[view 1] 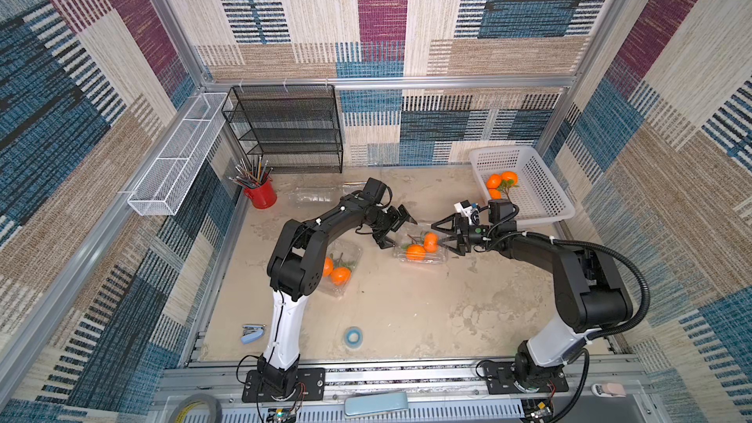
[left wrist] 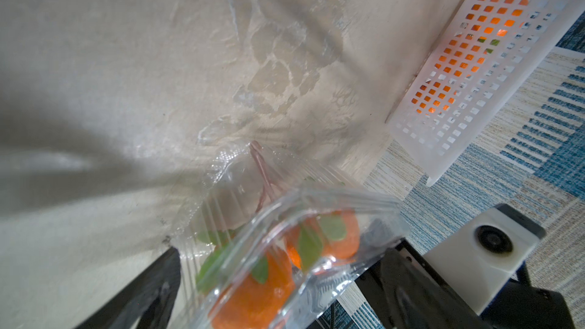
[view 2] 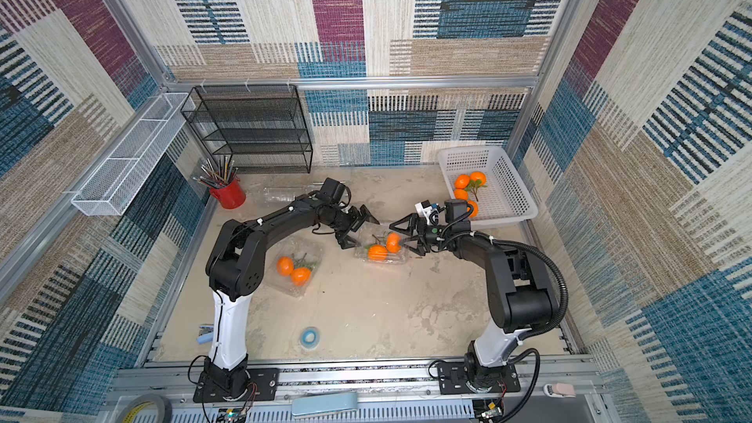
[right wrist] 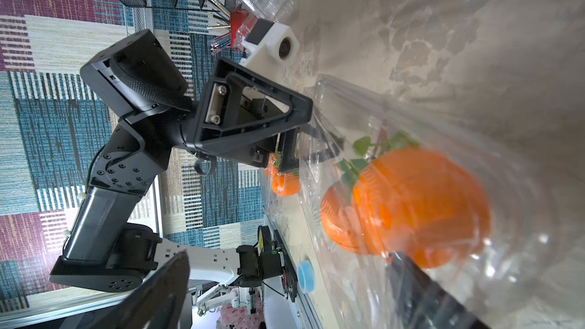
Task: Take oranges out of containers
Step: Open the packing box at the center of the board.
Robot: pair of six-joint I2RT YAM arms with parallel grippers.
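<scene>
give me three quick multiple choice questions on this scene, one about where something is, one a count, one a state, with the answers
1. Where does the red cup of brushes stand?
A) beside the black mesh shelf
B) on top of that shelf
C) far from it, at the front

2. How many oranges lie in the clear container between the left gripper and the right gripper?
A) one
B) two
C) four

3. How do the two grippers' jaws stand?
A) both shut
B) both open
C) only the left open

Answers:
1 A, the cup sits at the foot of the shelf in both top views.
2 B, two orange fruits show through the plastic.
3 B, each gripper's fingers stand wide apart, one gripper at either end of the container.
</scene>
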